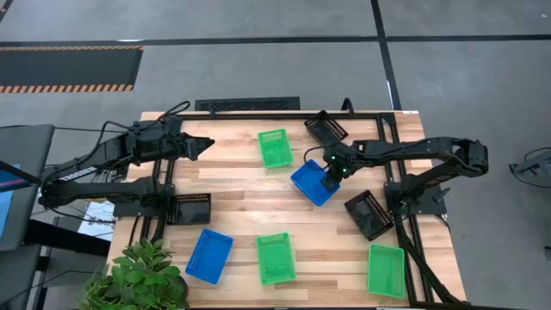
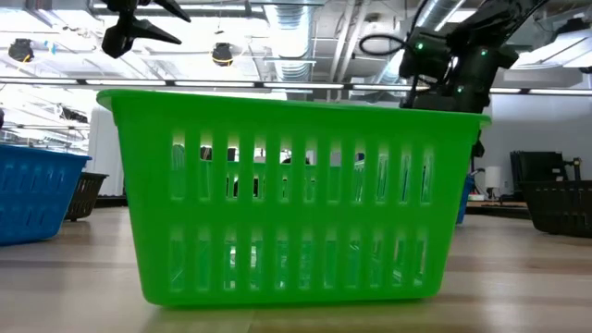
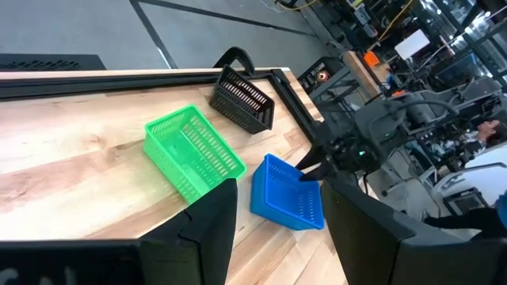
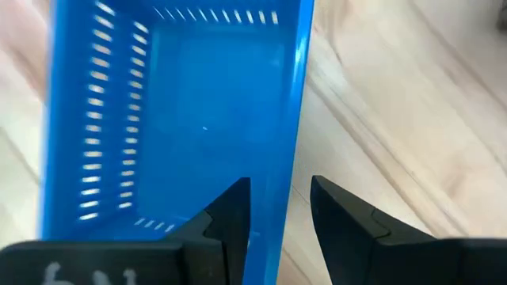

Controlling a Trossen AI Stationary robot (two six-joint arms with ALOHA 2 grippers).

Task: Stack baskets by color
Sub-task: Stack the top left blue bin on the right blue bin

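Overhead hides it; right wrist shows spread fingers straddling blue basket wall.

Light wooden table, leafy green plant at its near-left corner, grey floor with hazard-striped strip

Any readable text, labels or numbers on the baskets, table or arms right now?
None can be read.
Right tool: pale marks on its housing, cropped and blurred, unreadable.
Paper sheet beside the table: print too small.
Blue basket, green basket: no labels visible.
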